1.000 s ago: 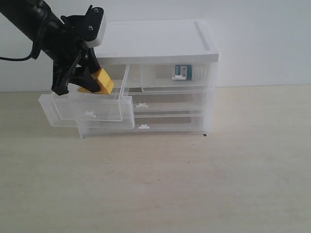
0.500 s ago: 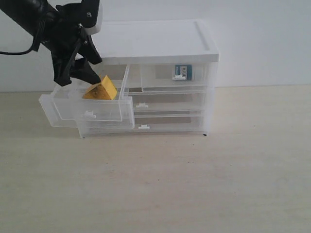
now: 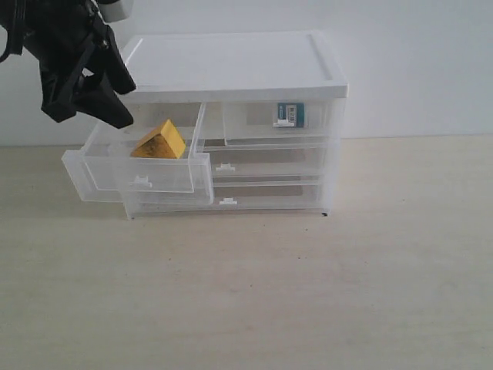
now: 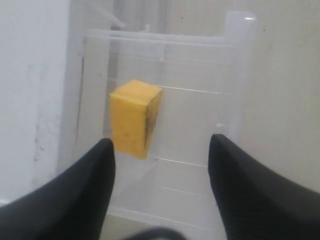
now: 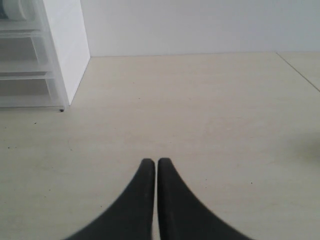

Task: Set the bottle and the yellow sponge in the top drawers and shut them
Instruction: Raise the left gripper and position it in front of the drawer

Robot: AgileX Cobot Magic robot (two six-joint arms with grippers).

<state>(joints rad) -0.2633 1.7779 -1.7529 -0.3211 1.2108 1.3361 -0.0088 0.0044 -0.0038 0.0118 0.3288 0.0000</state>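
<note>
- Exterior view, nearest you: the table [image 3: 308, 293] runs pale and flat up to the cabinet [image 3: 231, 65]
- Right wrist view: your right gripper [image 5: 156, 162] sits low over the table, jaws pressed together with nothing between them, well off to the side of the cabinet and out of the way
- Next back, the left top drawer [image 3: 100, 181] stands open; the yellow sponge [image 3: 159, 141] lies tilted inside it, touching neither finger
- Your left gripper [image 3: 88, 114] hangs above that drawer, jaws spread wide and empty; in the left wrist view the fingers [image 4: 85, 190] frame the sponge from above
- Farther back, the right top drawer [image 3: 254, 131] looks shut, with the bottle [image 3: 290, 114] inside behind its handle
- Judgement: both items stowed, one drawer closed; left for you is pushing the left top drawer home
- Nothing visible blocks its travel; check that the sponge's raised edge clears the cabinet top
</note>
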